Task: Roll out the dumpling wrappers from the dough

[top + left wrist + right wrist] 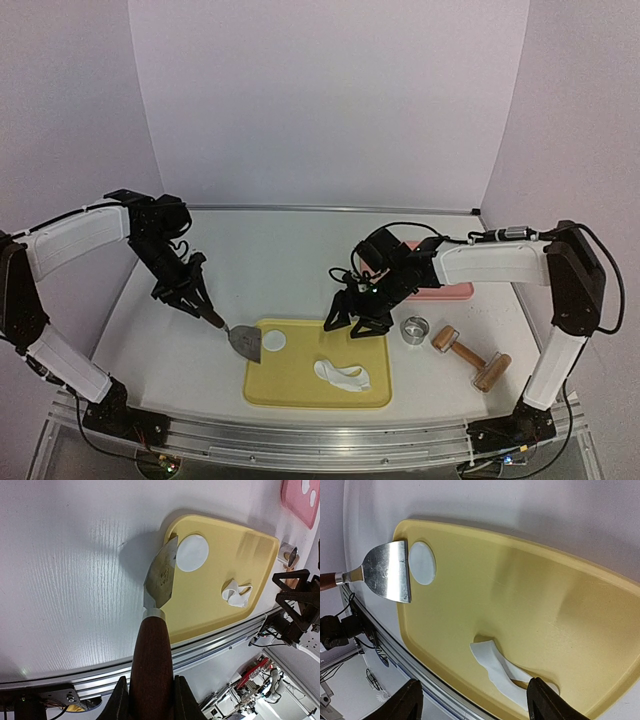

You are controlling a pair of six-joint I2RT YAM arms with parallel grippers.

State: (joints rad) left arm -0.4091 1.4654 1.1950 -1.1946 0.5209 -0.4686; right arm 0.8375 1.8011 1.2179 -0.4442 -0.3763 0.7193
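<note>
A round white dumpling wrapper (274,341) (192,553) (422,563) lies at the far left of the yellow cutting board (310,385). My left gripper (192,298) (149,700) is shut on the brown handle of a metal scraper (244,341) (161,575), whose blade edge touches the wrapper's left side. The irregular white dough piece (342,374) (505,672) lies curled on the board's near right. My right gripper (356,318) (475,700) is open and empty, hovering over the board's far edge above the dough. A metal ring cutter (414,329) stands right of the board.
A wooden rolling pin (470,357) lies right of the ring cutter. A pink tray (455,291) (300,500) sits behind my right arm, with white discs showing on it in the left wrist view. The table's metal rail runs along the near edge.
</note>
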